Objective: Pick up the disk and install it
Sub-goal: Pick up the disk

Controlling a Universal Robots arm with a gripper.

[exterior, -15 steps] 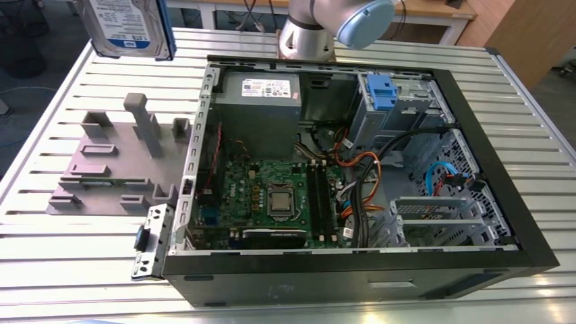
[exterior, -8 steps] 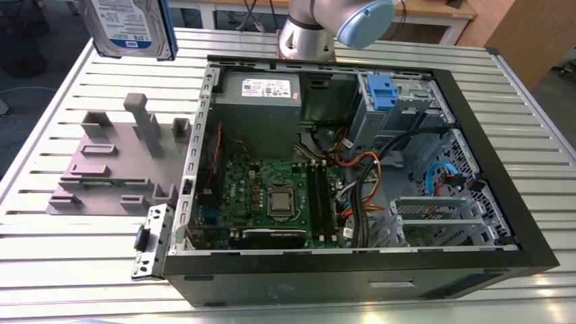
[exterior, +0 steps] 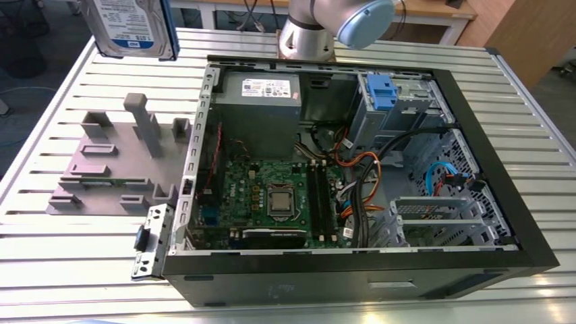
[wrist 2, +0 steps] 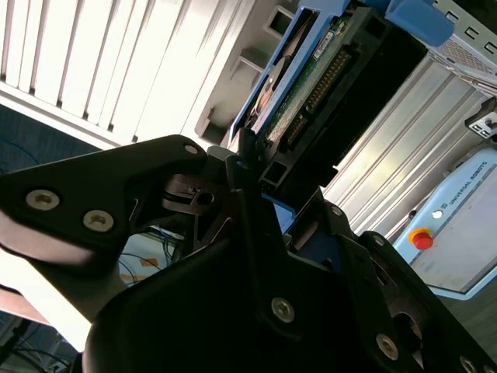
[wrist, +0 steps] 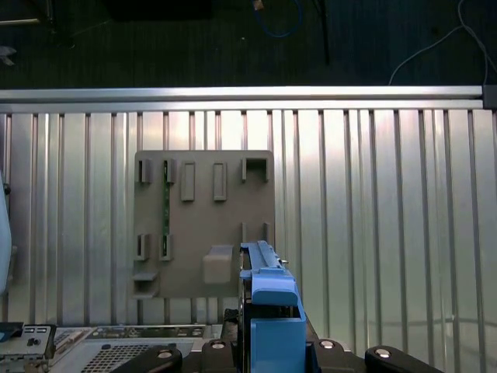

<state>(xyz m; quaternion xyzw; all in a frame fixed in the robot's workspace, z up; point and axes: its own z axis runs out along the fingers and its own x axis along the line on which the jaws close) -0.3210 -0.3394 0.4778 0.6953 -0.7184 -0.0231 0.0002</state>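
Above the slatted metal table's corner at the exterior view's left, the disk held aloft off the table, clamped edge-on by the gripper closed on it, the grey slotted holder seen beneath, an open computer case laid at the table's middle.

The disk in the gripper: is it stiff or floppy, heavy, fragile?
Probably stiff: the disk is a flat metal slab and shows no sag in the gripper. Likely heavy for its size, being metal. Its bare circuit board looks fragile, and the smooth blue rails might slip.
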